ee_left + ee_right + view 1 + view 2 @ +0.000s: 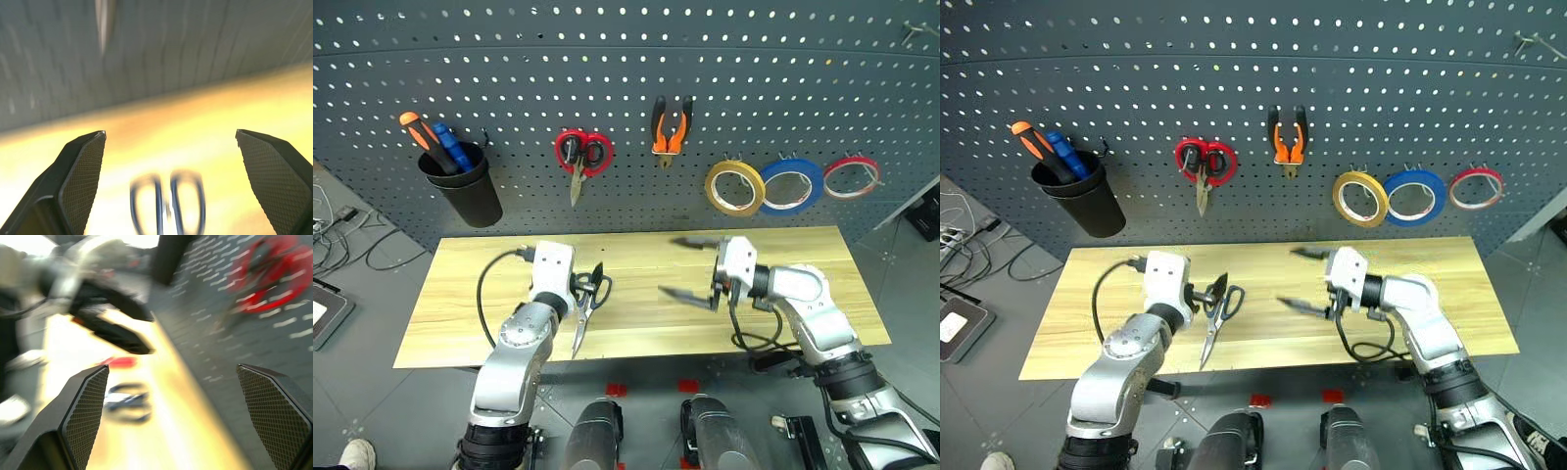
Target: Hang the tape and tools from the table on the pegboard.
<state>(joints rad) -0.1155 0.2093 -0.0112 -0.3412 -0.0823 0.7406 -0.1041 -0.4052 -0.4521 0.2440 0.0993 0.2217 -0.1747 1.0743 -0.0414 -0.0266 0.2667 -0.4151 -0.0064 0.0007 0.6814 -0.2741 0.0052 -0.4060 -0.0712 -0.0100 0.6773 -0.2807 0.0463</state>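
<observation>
With blue tape and pliers hung on the pegboard, the scissors on the table are approached by the left gripper, fingers spread, the right gripper likewise spread beside them; a pinch is needed next.

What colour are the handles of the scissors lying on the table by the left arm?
Dark, blue-black handles on the steel scissors, clearest in the right eye view.

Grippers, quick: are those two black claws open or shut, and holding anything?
Left gripper: open, empty, above the dark-blue-handled steel scissors.
Right gripper: open, empty.
</observation>
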